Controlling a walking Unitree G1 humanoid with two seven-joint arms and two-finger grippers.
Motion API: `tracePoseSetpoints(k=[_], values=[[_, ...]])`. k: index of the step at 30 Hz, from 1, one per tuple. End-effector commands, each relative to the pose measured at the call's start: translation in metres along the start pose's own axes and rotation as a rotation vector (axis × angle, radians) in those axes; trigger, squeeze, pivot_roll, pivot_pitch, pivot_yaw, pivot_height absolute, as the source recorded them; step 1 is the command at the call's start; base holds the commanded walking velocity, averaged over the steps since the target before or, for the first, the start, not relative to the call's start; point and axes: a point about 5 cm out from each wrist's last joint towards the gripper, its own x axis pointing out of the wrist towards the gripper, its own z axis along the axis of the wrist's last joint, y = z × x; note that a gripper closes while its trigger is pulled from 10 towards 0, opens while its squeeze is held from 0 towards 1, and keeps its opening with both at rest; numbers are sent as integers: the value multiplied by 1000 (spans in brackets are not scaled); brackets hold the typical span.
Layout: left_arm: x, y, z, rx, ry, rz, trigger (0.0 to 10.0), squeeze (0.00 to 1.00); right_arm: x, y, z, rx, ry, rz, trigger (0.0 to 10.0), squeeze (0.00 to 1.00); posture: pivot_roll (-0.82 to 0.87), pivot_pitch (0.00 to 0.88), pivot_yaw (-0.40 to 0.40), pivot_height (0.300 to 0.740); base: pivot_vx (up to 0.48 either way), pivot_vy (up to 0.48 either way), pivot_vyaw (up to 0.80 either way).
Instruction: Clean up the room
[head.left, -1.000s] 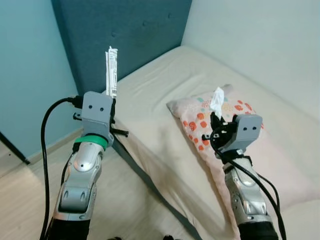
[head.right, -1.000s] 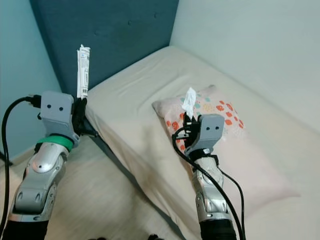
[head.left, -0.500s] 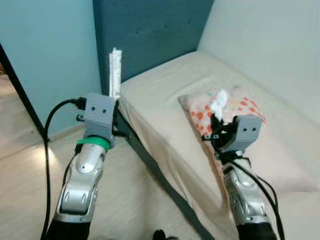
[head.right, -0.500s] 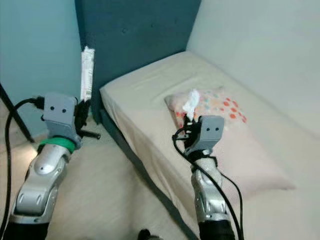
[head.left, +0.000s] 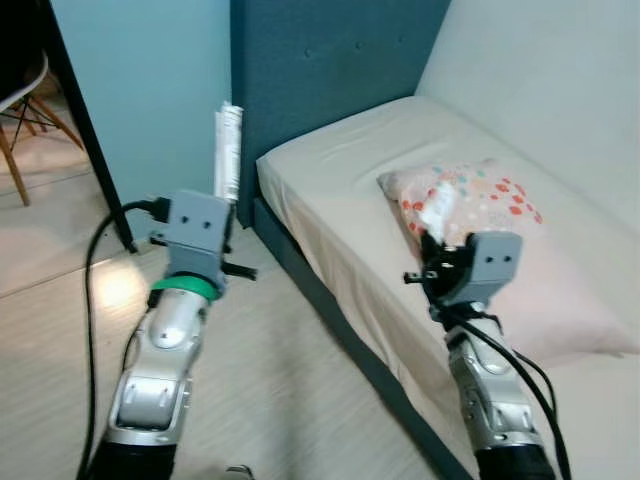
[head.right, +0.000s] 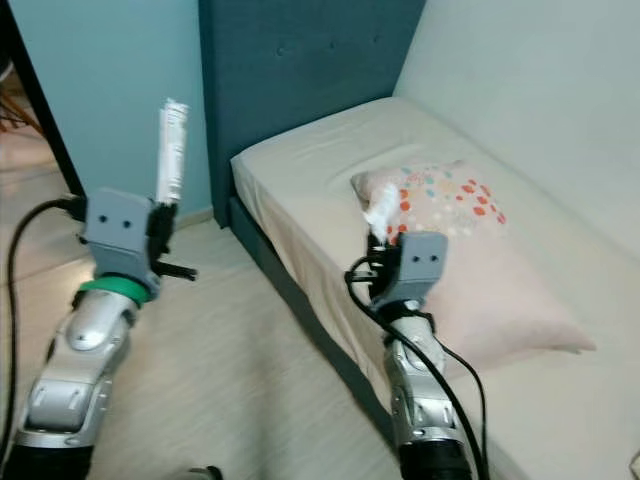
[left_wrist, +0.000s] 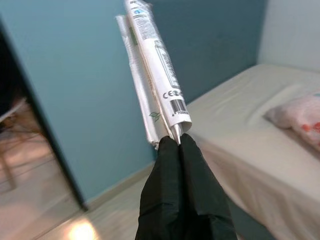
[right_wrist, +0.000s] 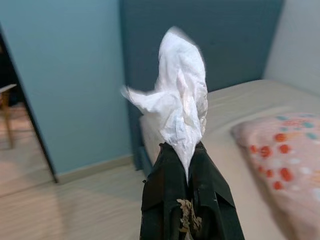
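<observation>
My left gripper (left_wrist: 178, 141) is shut on a long white paper wrapper (left_wrist: 156, 70) with printed markings, held upright over the floor beside the bed; the wrapper (head.left: 227, 152) sticks up above the left wrist. My right gripper (right_wrist: 188, 152) is shut on a crumpled white tissue (right_wrist: 180, 105), raised in front of me near the bed's edge; the tissue (head.right: 382, 210) pokes up over the right wrist.
A bed (head.left: 340, 190) with a beige sheet runs along the right, with a dark blue headboard (head.left: 330, 60) and a spotted pillow (head.left: 480, 195). A light blue wall (head.left: 140, 90) stands at the left. A dark post (head.left: 85, 130) and a chair leg (head.left: 12, 165) stand at far left. Wooden floor (head.left: 290, 380) lies ahead.
The whole view has swung left: the bed has shifted right and more floor, the dark post and a chair have come into sight. Both grippers still hold their items.
</observation>
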Motion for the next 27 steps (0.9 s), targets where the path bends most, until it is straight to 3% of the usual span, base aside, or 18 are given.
tracePoseSetpoints(k=[1, 8, 13, 16, 21, 23, 27], values=[[-1, -5, -3, 9, 20, -10, 10000, 0, -2, -4, -2, 5, 11, -12, 10000, 0, 107, 93, -85, 740, 0, 0, 700], [-2, -7, -6, -24, 62, -36, 10000, 0, -3, 0, -3, 17, 11, 10, 10000, 0, 107, 93, -85, 740, 0, 0, 693], [-4, -9, -17, 116, 115, -43, 10000, 0, -1, 5, -3, 32, 7, 36, 10000, 0, 108, 94, -80, 740, 0, 0, 679], [-5, -10, -21, 127, 139, -64, 10000, 0, 0, 10, -3, 38, 7, 61, 10000, 0, 108, 94, -80, 740, 0, 0, 667], [-7, -10, -24, 88, 149, -61, 10000, 0, 0, 17, -6, 46, 12, 89, 10000, 0, 108, 94, -80, 740, 0, 0, 663], [-9, -11, -27, 19, 153, -72, 10000, 0, 1, 23, -9, 57, 22, 106, 10000, 0, 110, 96, -74, 740, 0, 0, 659], [-8, -9, -30, 14, 161, -52, 10000, 0, 1, 29, -11, 67, 27, 125, 10000, 0, 110, 96, -74, 740, 0, 0, 652]])
